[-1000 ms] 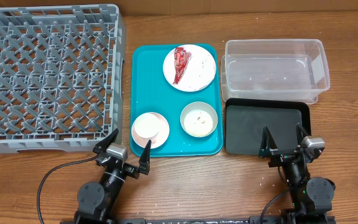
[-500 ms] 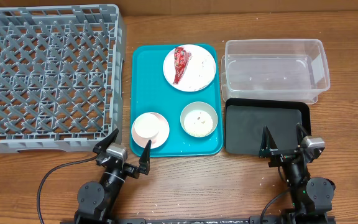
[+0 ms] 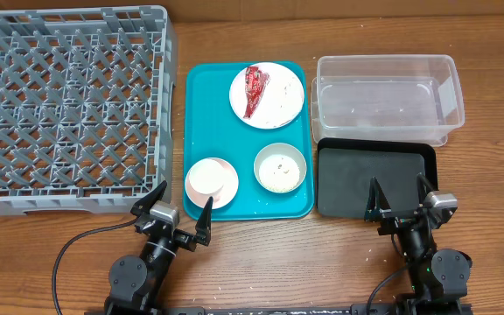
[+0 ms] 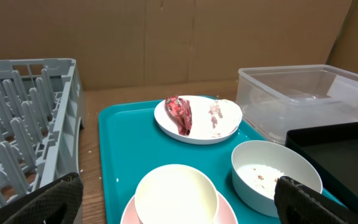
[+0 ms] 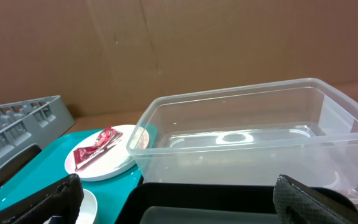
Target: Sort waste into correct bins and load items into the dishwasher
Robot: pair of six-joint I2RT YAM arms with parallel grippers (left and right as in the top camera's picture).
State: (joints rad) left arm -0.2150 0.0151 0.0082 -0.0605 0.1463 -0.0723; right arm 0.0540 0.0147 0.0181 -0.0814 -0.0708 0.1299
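A teal tray (image 3: 201,122) holds a white plate (image 3: 278,103) with a red wrapper (image 3: 254,87), a white bowl (image 3: 280,167) with crumbs, and a cream cup (image 3: 208,178) on a pink saucer (image 3: 226,194). The grey dish rack (image 3: 68,105) stands at the left. A clear bin (image 3: 385,96) and a black bin (image 3: 370,179) stand at the right. My left gripper (image 3: 175,213) is open and empty just in front of the tray. My right gripper (image 3: 401,199) is open and empty at the black bin's front edge. The left wrist view shows the cup (image 4: 176,194), bowl (image 4: 272,174) and wrapper (image 4: 180,114).
Bare wooden table (image 3: 278,262) lies along the front between the two arms. Brown cardboard walls (image 4: 197,37) stand behind the table. The right wrist view shows the clear bin (image 5: 253,134) and black bin (image 5: 229,202) close ahead.
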